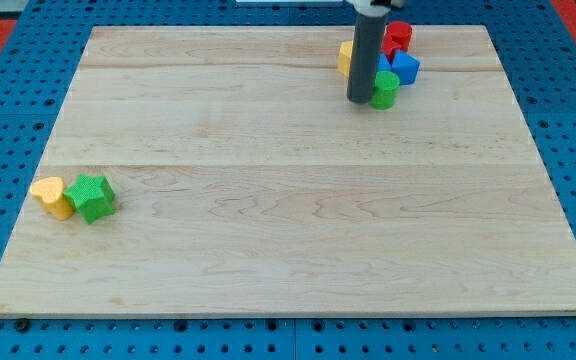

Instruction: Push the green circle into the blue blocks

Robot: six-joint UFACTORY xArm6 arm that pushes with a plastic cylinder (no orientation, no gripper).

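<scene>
The green circle [386, 89] stands near the view's top right, touching the blue blocks [404, 66] just above it. A red block [398, 36] sits above the blue ones. A yellow block [346, 56] lies to their left, partly hidden by the rod. My tip [359, 100] rests on the board right beside the green circle's left edge.
A yellow heart-shaped block [51, 196] and a green star block [92, 197] lie side by side, touching, at the view's left. The wooden board [288, 230] sits on a blue perforated table [8, 150].
</scene>
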